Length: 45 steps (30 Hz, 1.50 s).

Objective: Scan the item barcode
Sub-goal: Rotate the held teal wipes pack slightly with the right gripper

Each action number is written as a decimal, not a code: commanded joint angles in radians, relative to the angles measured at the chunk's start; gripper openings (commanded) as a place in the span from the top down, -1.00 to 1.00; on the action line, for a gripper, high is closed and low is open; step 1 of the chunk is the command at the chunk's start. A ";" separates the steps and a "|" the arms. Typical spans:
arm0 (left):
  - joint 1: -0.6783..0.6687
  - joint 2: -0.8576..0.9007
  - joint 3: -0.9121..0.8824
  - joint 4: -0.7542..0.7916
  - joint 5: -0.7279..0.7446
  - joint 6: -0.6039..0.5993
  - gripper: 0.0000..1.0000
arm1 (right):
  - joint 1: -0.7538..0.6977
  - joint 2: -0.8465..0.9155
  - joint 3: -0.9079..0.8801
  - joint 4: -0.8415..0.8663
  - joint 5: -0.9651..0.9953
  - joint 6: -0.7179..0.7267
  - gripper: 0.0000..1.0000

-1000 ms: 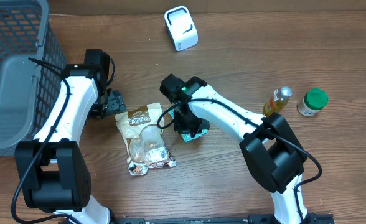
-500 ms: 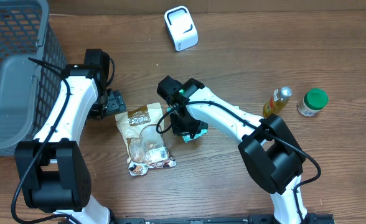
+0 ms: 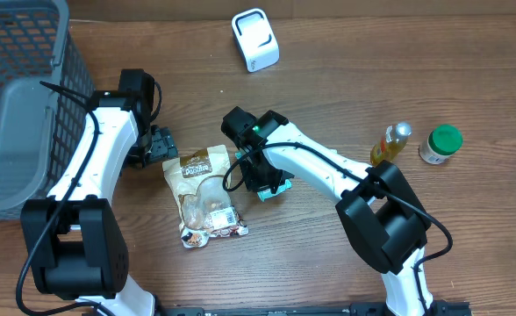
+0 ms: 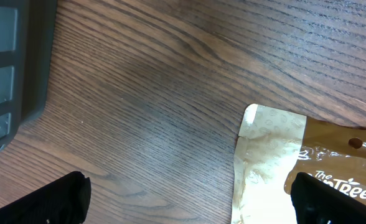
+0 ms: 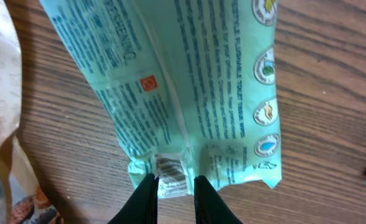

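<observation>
**Right gripper hovered over the wipes packet at its barcode end**

The right gripper [image 5: 173, 186] was closed down narrow. Its two fingers were over the seamed end of a teal flushable-wipes packet [image 5: 189, 93]. The barcode [image 5: 169, 171] sat right at the fingertips, on the printed face turned toward the wrist camera.

Seen from overhead, the packet was near the middle of the wooden table [image 3: 311, 263], largely hidden under the right wrist. It was just right of a brown snack pouch [image 3: 207, 197] that lay flat. The packet rested on the wood.

The left gripper [image 4: 189, 199] stood wide with nothing between its fingers, low over the wood at the pouch's top corner and near the grey basket [image 3: 12, 105]. The white barcode scanner [image 3: 255, 39] stood at the far side of the table, well apart from the packet. A bottle of yellow liquid [image 3: 390, 143] and a green-lidded jar [image 3: 440, 145] stood side by side at the right.
</observation>
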 commanded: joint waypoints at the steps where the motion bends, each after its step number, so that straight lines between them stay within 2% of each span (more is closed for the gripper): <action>1: 0.003 0.011 0.000 0.001 -0.020 -0.007 -0.99 | -0.005 0.003 -0.035 0.014 -0.001 -0.011 0.65; 8: 0.003 0.011 0.000 0.001 -0.020 -0.007 -0.99 | -0.005 0.003 -0.112 0.114 -0.005 -0.021 0.65; 15: 0.003 0.011 0.000 0.001 -0.020 -0.007 -0.99 | -0.003 0.003 -0.117 0.119 -0.047 -0.021 0.06; 18: 0.003 0.011 0.000 0.001 -0.020 -0.007 -0.99 | -0.003 0.003 -0.117 0.125 -0.047 -0.021 -0.13; 22: 0.003 0.011 0.000 0.001 -0.021 -0.007 -0.99 | -0.003 0.003 -0.075 0.107 -0.048 -0.021 -0.13; 27: 0.003 0.011 0.000 0.001 -0.021 -0.007 -0.99 | -0.008 -0.001 0.076 -0.029 -0.038 -0.021 -0.14; 29: 0.003 0.011 0.000 0.001 -0.020 -0.007 -0.99 | -0.014 -0.001 0.109 -0.077 -0.035 -0.020 -0.06; 30: 0.003 0.011 0.000 0.001 -0.021 -0.007 -0.99 | -0.016 -0.001 0.113 -0.089 -0.035 -0.019 0.07; 33: 0.003 0.011 0.000 0.001 -0.020 -0.007 -0.99 | -0.016 0.002 0.108 -0.110 -0.036 0.009 0.64; 35: 0.003 0.011 0.000 0.001 -0.020 -0.007 -0.99 | -0.015 0.002 0.097 -0.110 -0.039 0.010 0.88; 45: 0.003 0.011 0.000 0.001 -0.020 -0.007 -0.99 | -0.011 0.002 0.004 -0.038 -0.092 0.033 0.93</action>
